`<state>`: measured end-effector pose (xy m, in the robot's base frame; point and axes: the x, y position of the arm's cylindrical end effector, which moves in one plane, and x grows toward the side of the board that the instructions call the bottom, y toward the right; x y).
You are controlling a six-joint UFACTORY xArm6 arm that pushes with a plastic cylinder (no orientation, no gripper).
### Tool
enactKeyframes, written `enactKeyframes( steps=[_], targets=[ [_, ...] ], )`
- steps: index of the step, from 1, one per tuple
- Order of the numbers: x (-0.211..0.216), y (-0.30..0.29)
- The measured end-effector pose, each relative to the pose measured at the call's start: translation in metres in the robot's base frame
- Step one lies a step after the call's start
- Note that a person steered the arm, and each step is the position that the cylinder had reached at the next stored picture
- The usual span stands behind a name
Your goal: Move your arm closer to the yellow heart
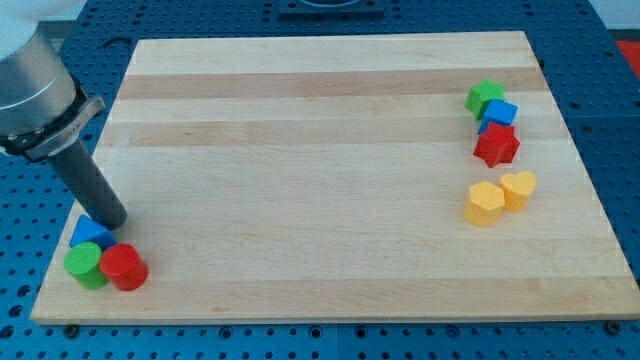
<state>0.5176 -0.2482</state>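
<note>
The yellow heart (519,188) lies near the view's right edge of the wooden board (320,150), touching a yellow hexagon (485,203) on its left. My tip (112,222) is at the board's lower left corner, far from the heart. It rests against the top of a blue block (89,233), with a green cylinder (85,264) and a red cylinder (124,266) just below it.
At the view's upper right stand a green star (485,97), a blue cube (499,113) and a red star (497,145) in a tight column above the yellow pair. The arm's grey body (30,85) hangs over the board's left edge.
</note>
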Motion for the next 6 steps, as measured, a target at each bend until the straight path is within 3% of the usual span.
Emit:
enactKeyframes(
  steps=[1,2,5,6],
  targets=[
    [-0.004,0.001],
    [-0.02,0.046],
    [0.053,0.289],
    [0.043,0.379]
  ],
)
